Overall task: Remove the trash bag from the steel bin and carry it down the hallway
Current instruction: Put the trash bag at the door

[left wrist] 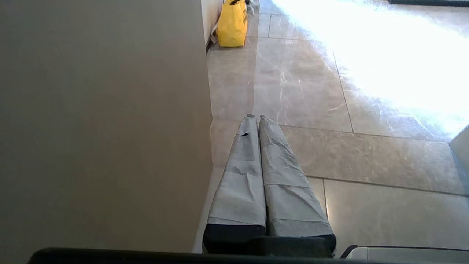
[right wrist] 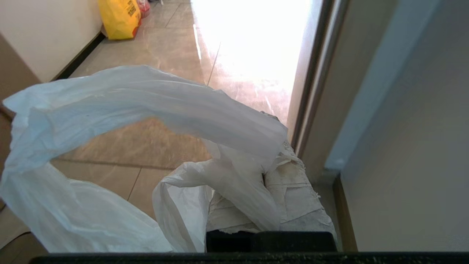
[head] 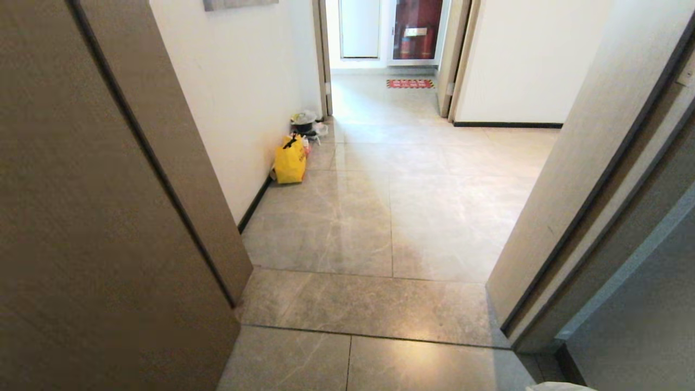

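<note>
My right pincer (right wrist: 271,161): clamped on the trash bag (right wrist: 110,121) | my left pincer (left wrist: 256,119): closed, empty | yellow tote (head: 290,160): upper left of the head view, hallway floor (head: 391,217).

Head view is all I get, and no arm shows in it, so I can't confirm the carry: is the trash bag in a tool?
Observer: Yes. The right wrist view shows the right tool shut on the trash bag, with the plastic draped over it and a loop hanging open in front.
Operator: And the left tool?
Observer: The left wrist view shows the left tool shut and empty, above the tiled floor, close beside the brown door panel.
</note>
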### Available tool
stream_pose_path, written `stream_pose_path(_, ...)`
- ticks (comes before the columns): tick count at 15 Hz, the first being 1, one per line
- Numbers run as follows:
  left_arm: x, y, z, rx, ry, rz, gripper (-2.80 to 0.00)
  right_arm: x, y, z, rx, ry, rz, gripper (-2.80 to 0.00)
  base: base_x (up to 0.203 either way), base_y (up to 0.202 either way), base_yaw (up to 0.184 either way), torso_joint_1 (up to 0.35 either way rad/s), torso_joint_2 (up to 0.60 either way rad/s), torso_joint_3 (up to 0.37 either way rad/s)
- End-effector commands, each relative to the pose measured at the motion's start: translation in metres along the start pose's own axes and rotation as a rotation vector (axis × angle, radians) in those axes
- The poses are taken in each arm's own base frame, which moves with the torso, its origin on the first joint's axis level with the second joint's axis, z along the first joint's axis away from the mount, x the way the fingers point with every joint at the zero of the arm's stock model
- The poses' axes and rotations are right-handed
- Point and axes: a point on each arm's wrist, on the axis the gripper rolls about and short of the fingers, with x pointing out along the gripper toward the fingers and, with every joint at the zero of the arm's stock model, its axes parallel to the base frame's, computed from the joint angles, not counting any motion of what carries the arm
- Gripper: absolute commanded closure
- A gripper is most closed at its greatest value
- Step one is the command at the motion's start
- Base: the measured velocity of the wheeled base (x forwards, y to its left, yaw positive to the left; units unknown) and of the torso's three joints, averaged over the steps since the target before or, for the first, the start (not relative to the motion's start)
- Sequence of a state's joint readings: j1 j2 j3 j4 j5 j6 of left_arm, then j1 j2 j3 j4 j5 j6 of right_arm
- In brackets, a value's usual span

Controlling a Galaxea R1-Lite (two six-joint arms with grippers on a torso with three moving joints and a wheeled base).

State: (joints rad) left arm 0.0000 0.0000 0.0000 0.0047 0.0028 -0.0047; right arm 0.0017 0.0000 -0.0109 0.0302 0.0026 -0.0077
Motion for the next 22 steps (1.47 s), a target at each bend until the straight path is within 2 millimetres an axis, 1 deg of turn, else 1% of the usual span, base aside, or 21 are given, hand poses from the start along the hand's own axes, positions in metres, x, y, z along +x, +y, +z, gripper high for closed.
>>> stream_pose_path(1, 0.0000, 0.0000, 0.0000, 0.000, 0.000, 0.000, 0.00, 0.0000, 0.0000, -0.0001, 0.000, 0.001, 0.001, 0.00, 0.192, 0.000, 0.000, 0.005, 0.00, 0.002)
stream_pose_path(22, 0.0000, 0.0000, 0.0000, 0.000, 0.000, 0.000, 0.00, 0.0001, 0.0000, 0.0000, 0.000, 0.002, 0.000, 0.00, 0.191, 0.000, 0.001, 0.001, 0.00, 0.002)
